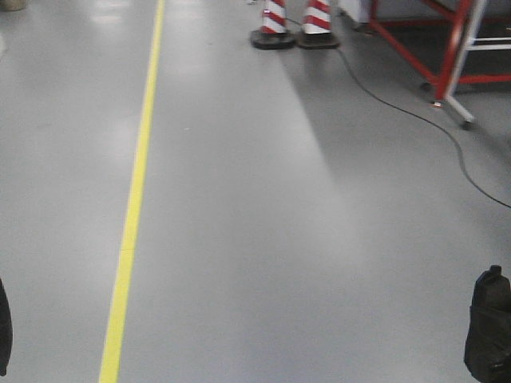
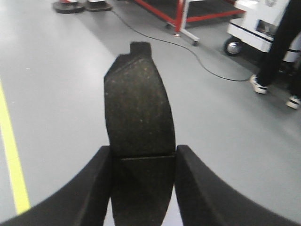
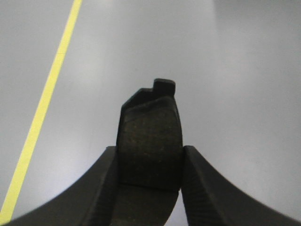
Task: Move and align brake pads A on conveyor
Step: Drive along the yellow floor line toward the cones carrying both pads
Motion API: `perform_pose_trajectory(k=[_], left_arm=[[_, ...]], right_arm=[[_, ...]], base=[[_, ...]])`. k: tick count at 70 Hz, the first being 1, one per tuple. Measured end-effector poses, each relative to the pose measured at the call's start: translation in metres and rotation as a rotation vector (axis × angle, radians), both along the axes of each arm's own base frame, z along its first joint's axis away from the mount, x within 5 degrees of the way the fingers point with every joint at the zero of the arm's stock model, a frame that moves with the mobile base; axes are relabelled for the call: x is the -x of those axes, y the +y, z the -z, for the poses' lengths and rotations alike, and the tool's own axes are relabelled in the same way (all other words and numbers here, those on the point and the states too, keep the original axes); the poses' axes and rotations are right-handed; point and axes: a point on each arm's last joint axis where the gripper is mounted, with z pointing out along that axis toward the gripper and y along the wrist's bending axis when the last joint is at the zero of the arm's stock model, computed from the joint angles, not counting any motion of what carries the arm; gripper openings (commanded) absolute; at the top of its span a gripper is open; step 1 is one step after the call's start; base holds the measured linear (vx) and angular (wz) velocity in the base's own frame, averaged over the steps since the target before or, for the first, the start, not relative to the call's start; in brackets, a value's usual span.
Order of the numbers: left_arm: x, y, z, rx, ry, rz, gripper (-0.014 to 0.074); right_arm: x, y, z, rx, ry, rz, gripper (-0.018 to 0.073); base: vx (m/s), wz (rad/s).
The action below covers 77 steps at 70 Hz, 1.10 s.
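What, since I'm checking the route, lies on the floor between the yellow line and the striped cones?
Nothing: in the front-facing view the grey floor between yellow line and striped cones is bare.

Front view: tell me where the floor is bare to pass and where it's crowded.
Bare: the wide grey floor between the yellow line and the black cable, and the strip left of the line. Crowded: the top right, with two striped cones, the red frame and the cable.

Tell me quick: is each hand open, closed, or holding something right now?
Left hand: closed on a brake pad, which sticks out past the fingertips.
Right hand: closed on another brake pad, held the same way.
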Motion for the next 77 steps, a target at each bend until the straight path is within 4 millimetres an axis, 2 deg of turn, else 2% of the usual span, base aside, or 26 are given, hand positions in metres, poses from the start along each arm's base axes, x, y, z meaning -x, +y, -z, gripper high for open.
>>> perform_pose_trajectory(k=[33,77], left_arm=[[0.0,0.0,0.0,0.0,0.0,0.0,0.0157],[0.0,0.0,0.0,0.0,0.0,0.0,0.0157]], right_arm=[[0.0,0.0,0.0,0.0,0.0,0.0,0.0125],[0.001,-0.0005,0.0013,0.006,0.018,0.003,0.0125]], base=[[0.17,0.34],[0.35,-0.02]])
